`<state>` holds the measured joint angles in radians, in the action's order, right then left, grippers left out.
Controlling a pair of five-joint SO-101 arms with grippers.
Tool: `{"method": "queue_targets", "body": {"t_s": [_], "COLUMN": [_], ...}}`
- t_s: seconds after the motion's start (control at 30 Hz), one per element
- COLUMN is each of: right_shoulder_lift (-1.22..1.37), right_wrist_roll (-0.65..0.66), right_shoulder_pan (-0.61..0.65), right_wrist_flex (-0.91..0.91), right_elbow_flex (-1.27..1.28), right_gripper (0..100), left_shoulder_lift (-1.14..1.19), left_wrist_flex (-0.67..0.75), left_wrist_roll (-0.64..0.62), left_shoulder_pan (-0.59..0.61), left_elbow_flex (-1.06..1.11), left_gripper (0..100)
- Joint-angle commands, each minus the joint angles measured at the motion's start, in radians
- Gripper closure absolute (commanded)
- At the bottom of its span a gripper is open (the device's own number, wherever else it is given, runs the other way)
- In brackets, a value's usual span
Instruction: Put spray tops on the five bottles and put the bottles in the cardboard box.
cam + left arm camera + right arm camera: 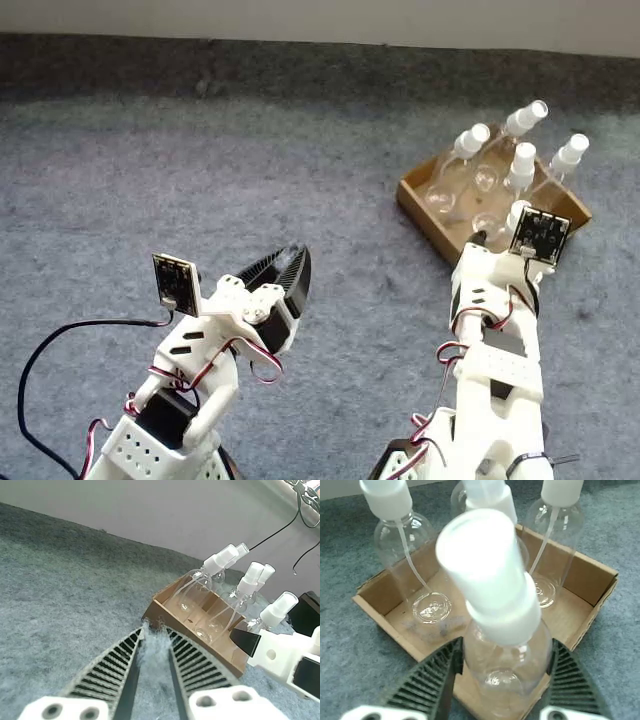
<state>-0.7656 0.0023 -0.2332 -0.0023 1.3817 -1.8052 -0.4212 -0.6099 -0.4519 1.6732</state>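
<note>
The cardboard box (425, 205) sits at the right rear of the carpet. Several clear bottles (485, 178) with white spray tops (527, 115) stand upright inside it. In the right wrist view my right gripper (506, 680) is shut on another clear bottle (507, 675) with a white spray top (485, 570). This bottle stands upright at the box's near wall (380, 602), with both fingers against its sides. My left gripper (285, 272) hovers low over the carpet at the front left, well apart from the box (165, 611). Its fingers (115, 665) stand slightly open with nothing between them.
Grey carpet (200, 170) spreads across the whole left and middle of the table. A pale wall edge (300, 20) runs along the back. The right arm's body (500, 350) stands just in front of the box. A black cable (40, 360) loops beside the left arm.
</note>
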Motion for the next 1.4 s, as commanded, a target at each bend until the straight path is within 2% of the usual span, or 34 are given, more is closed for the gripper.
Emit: {"method": "queue_targets", "body": {"t_s": [0.0,0.23,0.67,0.9,1.37], "right_shoulder_lift": [-0.012,-0.012,-0.012,-0.107,-0.628], "right_wrist_roll": [0.017,0.012,0.014,0.012,0.020], "right_shoulder_pan": [-0.008,-0.008,-0.008,-0.008,-0.004], "right_wrist_flex": [-0.001,-0.001,0.012,0.242,0.576], "right_elbow_flex": [-0.044,-0.042,-0.044,-0.151,-0.166], "right_gripper": [77.3,70.2,70.0,70.0,70.0], "left_shoulder_lift": [-0.008,-0.008,-0.008,-0.008,-0.010], "left_wrist_flex": [0.015,0.015,0.015,0.015,0.021], "left_wrist_roll": [0.006,0.006,0.006,0.006,0.008], "left_shoulder_pan": [0.007,0.007,0.012,0.012,0.015], "left_elbow_flex": [0.021,0.021,0.021,0.021,0.019], "left_gripper": [99,99,99,99,99]}}
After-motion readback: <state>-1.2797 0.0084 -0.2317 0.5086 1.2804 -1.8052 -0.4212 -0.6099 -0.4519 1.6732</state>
